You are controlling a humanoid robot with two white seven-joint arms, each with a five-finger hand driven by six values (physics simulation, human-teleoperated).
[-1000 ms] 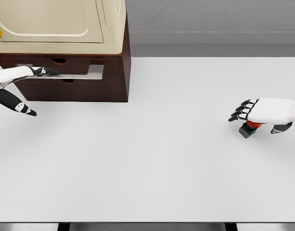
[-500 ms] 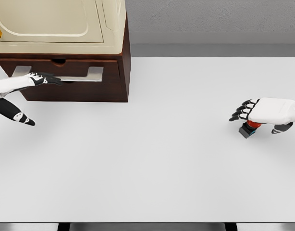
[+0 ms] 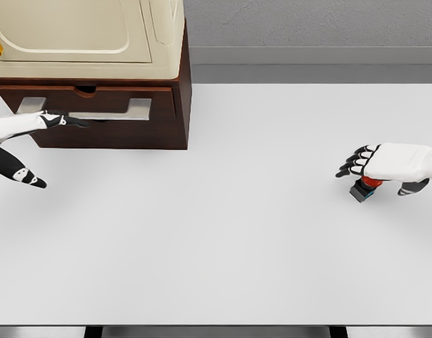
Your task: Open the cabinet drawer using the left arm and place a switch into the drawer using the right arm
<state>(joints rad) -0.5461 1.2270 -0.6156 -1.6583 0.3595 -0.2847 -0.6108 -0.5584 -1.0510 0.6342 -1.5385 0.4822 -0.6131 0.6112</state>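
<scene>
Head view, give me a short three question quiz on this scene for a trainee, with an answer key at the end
1. True or false: the right hand is over the switch, near the right edge of the white table.
2. Which part of the brown cabinet do the left hand's fingertips reach? A. its top, B. the silver drawer handle, C. its right side.
3. Fill in: the cream appliance stands on top of the ____.

Key: 1 true. 2 B. 3 cabinet.
</scene>
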